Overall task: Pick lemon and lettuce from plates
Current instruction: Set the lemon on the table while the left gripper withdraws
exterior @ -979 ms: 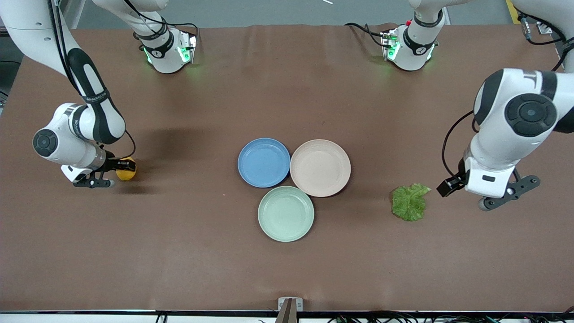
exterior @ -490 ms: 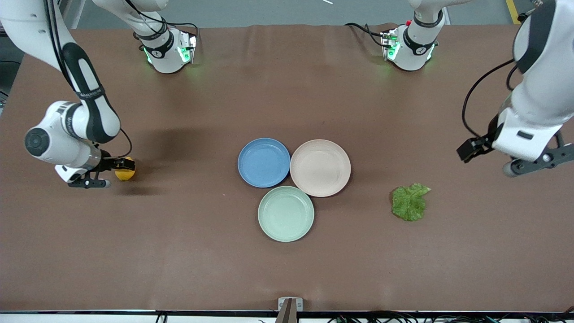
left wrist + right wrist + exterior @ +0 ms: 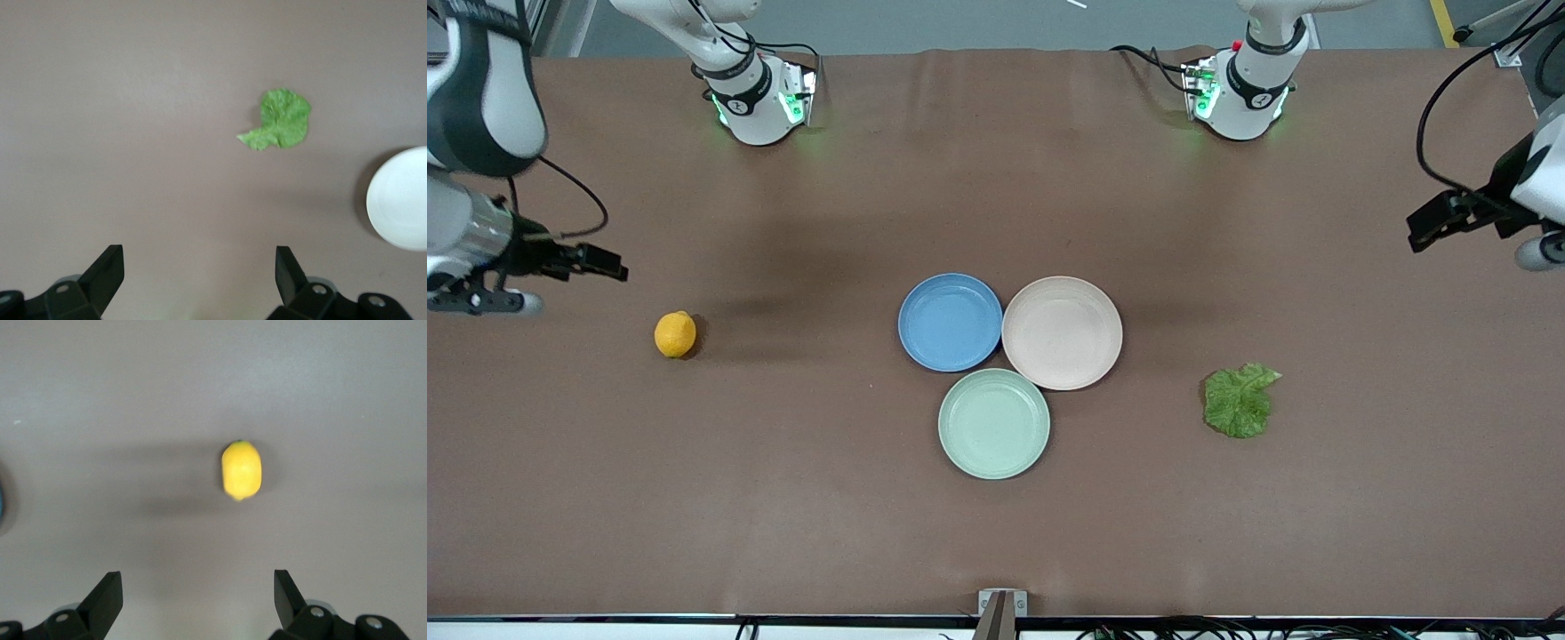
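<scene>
The lemon [image 3: 675,334] lies on the bare table toward the right arm's end, well apart from the plates; it also shows in the right wrist view [image 3: 241,469]. The lettuce [image 3: 1239,401] lies flat on the table toward the left arm's end, and shows in the left wrist view [image 3: 279,121]. The blue plate [image 3: 950,322] and the beige-pink plate [image 3: 1062,332] sit empty at mid-table, touching. My right gripper [image 3: 198,600] is open and empty, raised at the table's end [image 3: 476,300]. My left gripper [image 3: 200,280] is open and empty, raised at the other end [image 3: 1543,253].
An empty mint-green plate [image 3: 994,423] sits against the two plates, nearer to the front camera. The beige-pink plate's rim [image 3: 400,200] shows in the left wrist view. The arm bases [image 3: 760,98] [image 3: 1240,93] stand along the table's back edge.
My right gripper has let go of the lemon, risen and drawn back toward its table end. My left gripper has risen and drawn away from the lettuce. Lemon and lettuce stayed put.
</scene>
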Controlling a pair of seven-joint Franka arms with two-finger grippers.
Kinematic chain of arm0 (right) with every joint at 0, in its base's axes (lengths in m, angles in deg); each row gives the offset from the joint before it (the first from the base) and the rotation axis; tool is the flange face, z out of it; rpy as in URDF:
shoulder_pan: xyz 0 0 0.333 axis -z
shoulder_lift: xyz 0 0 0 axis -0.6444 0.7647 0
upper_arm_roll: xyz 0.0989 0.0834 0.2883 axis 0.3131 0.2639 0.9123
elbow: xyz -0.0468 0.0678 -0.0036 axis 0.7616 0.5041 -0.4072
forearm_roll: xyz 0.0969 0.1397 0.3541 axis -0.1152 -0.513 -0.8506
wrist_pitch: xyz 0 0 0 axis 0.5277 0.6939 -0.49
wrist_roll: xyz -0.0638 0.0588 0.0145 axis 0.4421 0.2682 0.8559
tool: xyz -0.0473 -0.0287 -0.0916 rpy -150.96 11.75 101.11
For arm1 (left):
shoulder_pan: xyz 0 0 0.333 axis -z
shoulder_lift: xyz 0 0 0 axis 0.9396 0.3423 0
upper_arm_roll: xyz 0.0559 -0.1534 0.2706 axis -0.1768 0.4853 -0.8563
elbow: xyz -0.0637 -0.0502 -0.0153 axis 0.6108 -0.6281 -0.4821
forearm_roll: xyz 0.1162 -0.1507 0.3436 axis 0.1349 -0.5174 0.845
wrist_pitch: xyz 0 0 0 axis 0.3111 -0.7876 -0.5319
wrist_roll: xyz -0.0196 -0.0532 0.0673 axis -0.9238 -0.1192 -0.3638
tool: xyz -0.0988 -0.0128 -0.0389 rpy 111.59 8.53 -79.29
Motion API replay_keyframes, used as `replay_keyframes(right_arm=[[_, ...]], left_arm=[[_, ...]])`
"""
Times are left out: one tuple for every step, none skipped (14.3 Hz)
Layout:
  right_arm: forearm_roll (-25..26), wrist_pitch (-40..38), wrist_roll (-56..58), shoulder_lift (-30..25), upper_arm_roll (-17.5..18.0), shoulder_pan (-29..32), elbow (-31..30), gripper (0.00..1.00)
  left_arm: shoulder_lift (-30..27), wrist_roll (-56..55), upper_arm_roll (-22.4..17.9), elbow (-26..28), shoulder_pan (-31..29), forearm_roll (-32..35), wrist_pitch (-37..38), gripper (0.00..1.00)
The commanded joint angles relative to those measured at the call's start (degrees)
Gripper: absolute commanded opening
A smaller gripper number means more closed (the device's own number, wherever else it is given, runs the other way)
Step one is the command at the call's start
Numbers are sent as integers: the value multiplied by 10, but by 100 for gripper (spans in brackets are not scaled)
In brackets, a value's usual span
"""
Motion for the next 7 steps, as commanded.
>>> replay_keyframes(right_arm=[[7,-77,-43,7,2,-26,88,100],[13,-90,-55,8,2,-32,109,100],[21,-92,-63,8,2,-42,121,100],[27,-94,-68,8,1,-49,131,100],[28,-94,-67,9,1,-49,141,100],[33,-93,-66,11,1,-49,156,100],[39,-93,-65,12,1,-50,177,100]], left_arm=[[-58,34,-22,68,6,-41,-15,100],[-62,33,-22,73,6,-41,-15,100],[-67,34,-21,77,7,-40,-15,100],[-70,34,-15,81,7,-40,-15,100],[-75,34,-12,81,8,-40,-15,100],[-76,34,-10,80,10,-40,-16,100],[-76,35,-10,81,9,-43,-16,100]])
